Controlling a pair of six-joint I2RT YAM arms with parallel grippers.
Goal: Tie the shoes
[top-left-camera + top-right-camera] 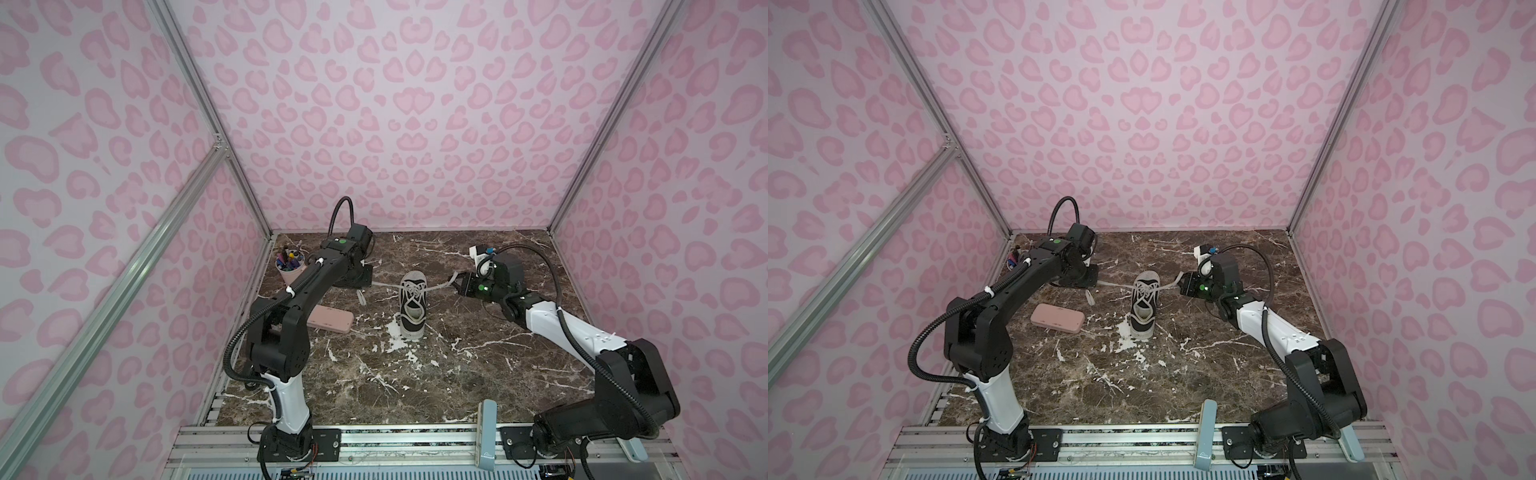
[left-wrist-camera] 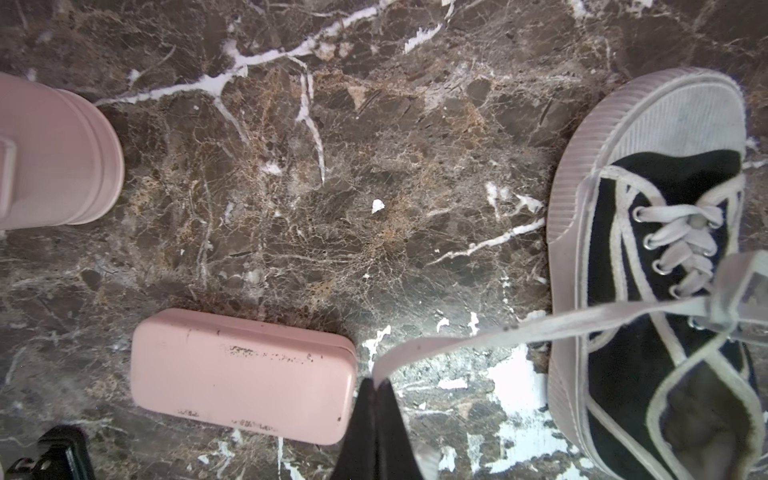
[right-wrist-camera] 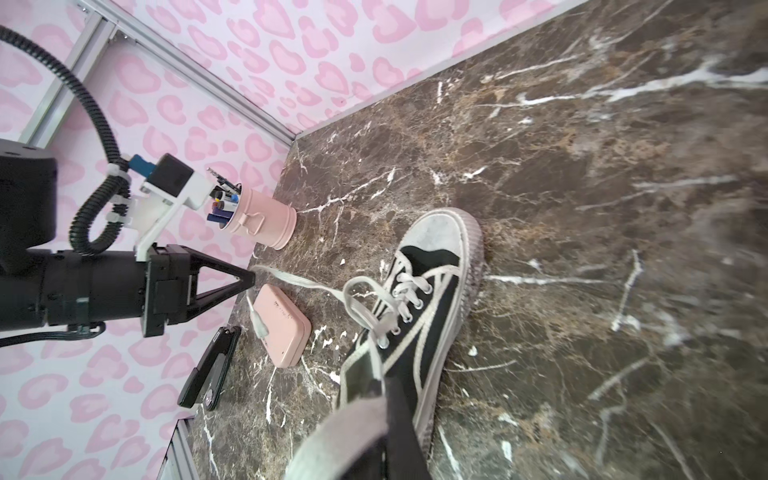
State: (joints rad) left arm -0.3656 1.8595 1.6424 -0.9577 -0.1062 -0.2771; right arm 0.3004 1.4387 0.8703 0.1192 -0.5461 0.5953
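Observation:
A black canvas shoe (image 1: 412, 305) (image 1: 1144, 305) with white sole and toe cap stands mid-table, toe toward the back wall. Its white laces stretch out to both sides. My left gripper (image 1: 370, 284) (image 1: 1097, 282) (image 2: 376, 384) is left of the shoe, shut on the left lace (image 2: 498, 332); the lace's loose tail (image 1: 361, 297) hangs below the jaws. Right of the shoe, my right gripper (image 1: 456, 284) (image 1: 1180, 283) (image 3: 379, 380) is shut on the right lace (image 1: 440, 286). A small lace loop (image 3: 361, 291) stands over the eyelets.
A flat pink case (image 1: 332, 320) (image 2: 241, 374) lies left of the shoe, near the left arm. A pink cup of pens (image 1: 291, 266) (image 3: 262, 222) stands at the back left corner. A flat black device (image 3: 210, 370) rests by the left wall.

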